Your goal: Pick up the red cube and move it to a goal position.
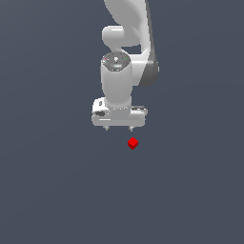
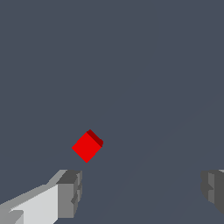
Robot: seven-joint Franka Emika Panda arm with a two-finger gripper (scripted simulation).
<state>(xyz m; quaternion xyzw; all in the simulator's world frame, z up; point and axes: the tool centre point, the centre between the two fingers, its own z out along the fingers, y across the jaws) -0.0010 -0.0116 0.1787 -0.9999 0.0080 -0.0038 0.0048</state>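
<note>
Seen in the exterior view: white arm (image 1: 127, 43) dropping from the top edge, wrist vertical, hand pointing straight down over the plain grey counter (image 1: 47, 190); fingers (image 1: 106, 128) spread wide with nothing between them, only two short tips showing under the hand; red cube (image 1: 133, 143) resting on the counter just below the tip toward the exterior view's right, near but not touching. Seen in the wrist view alone: fingers (image 2: 70, 194) as grey padded blocks well apart at either side, the cube (image 2: 87, 146) turned corner-on, lying ahead of one pad, outside the gap, its darker side face visible.
</note>
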